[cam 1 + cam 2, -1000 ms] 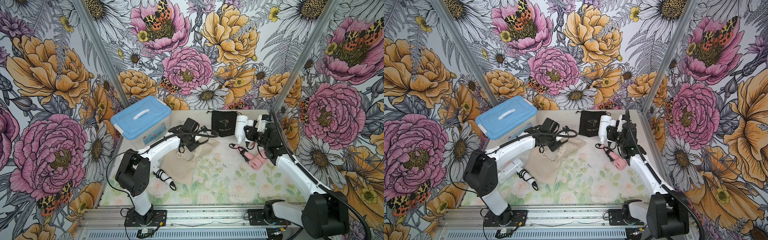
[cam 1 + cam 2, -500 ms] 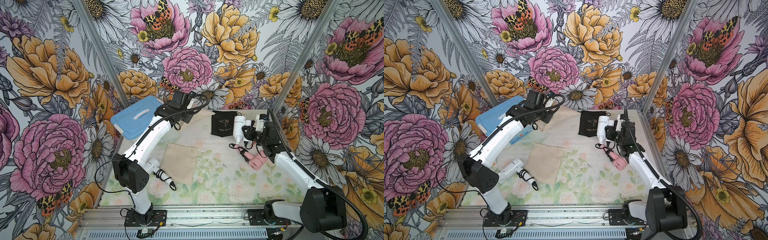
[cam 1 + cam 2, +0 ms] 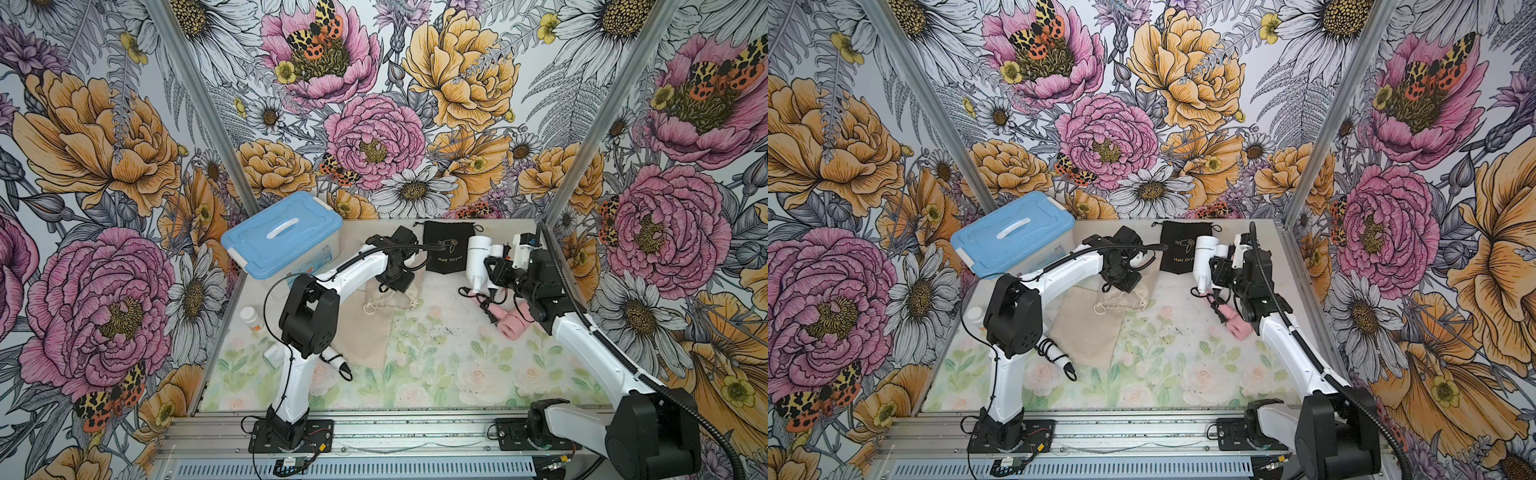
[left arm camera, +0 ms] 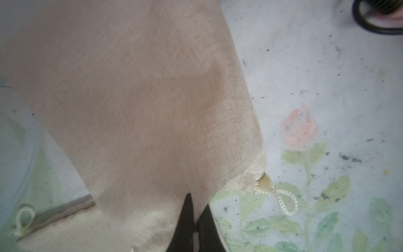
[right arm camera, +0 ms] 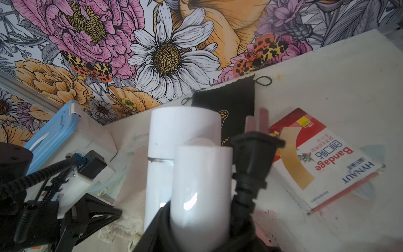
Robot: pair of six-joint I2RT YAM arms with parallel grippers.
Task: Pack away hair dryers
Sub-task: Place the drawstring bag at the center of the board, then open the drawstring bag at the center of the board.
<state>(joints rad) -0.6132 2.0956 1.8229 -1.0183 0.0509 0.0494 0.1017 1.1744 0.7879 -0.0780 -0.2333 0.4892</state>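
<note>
Grippers first, and the left gripper point(image 4: 196, 220) has its jaws together, pinching the mouth end of the beige pouch point(image 3: 392, 296) near mid-bench. We reckon that pinch is there to lift the mouth open. Meanwhile the right gripper point(image 3: 493, 270) is clamped on the white hair dryer point(image 3: 476, 255) by its cord-wound handle, barrel clear of the jaws, which looks to us like a hold for feeding it in nose first.

Now down the sizes. We have the blue lidded box point(image 3: 282, 237) sitting shut in the far-left corner. Then the flat beige cloth point(image 3: 361, 332) spreads toward the near edge; same pouch or a second, we cannot tell. Next, the black pouch point(image 3: 446, 249) lies at the far edge.

So where is our dryer? Held up beside the black pouch, apart from the left gripper and its pouch, on the right-edge side. Down on the bench, the pink hair dryer point(image 3: 513, 326) lies just beneath the right arm, and the second white hair dryer point(image 3: 1054, 353) lies toward the near-left corner.
</note>
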